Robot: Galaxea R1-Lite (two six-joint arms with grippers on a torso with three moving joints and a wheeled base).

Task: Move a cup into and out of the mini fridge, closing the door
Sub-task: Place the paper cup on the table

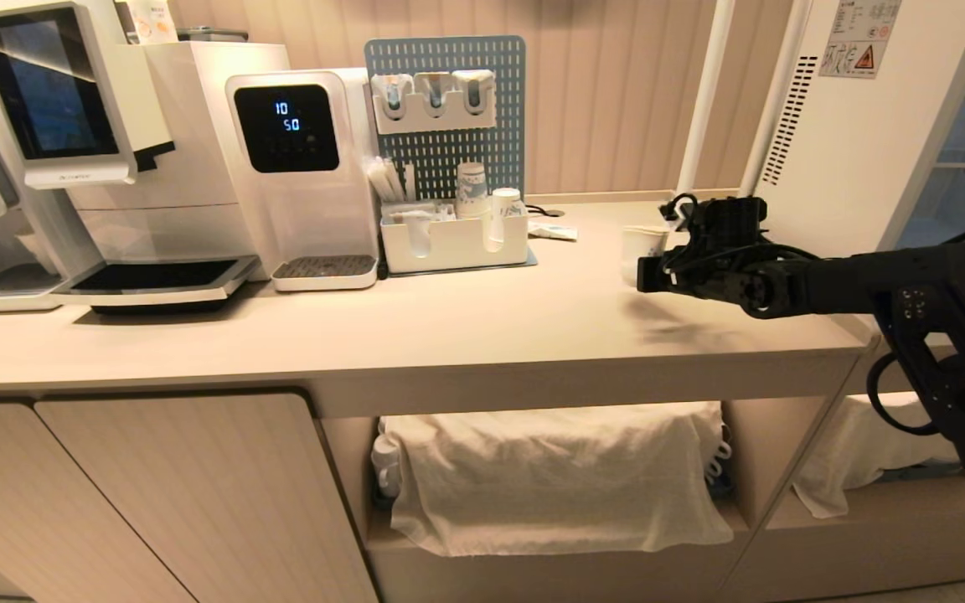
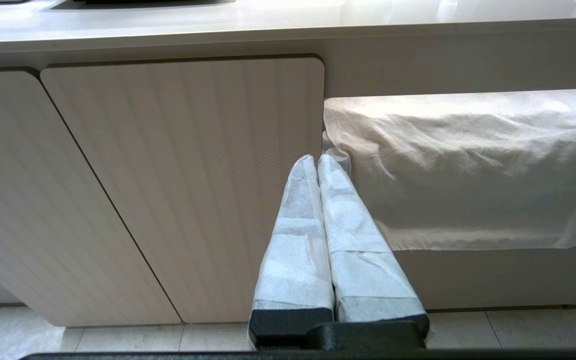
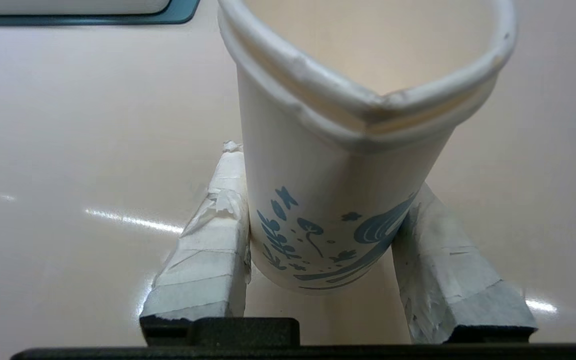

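One cup (image 3: 338,200) stands upright between the taped fingers (image 3: 208,250) of the right hand (image 3: 318,240), its long axis vertical and its open mouth facing up, the blue leaf print on its side turned toward the wrist. The rim is pinched out of round into a crease on the near side. Both fingers press against the lower wall, about half spread, so the hand is grasping the cup. In the head view the cup (image 1: 642,245) sits at the right end of the pale counter (image 1: 449,327), just beside the mini fridge (image 1: 851,126), whose vented side wall with its warning sticker faces the camera. The right hand (image 1: 658,268) reaches level across the counter. The left hand (image 2: 318,165) hangs low before the cabinet door (image 2: 183,175), its fingers clenched together on nothing.
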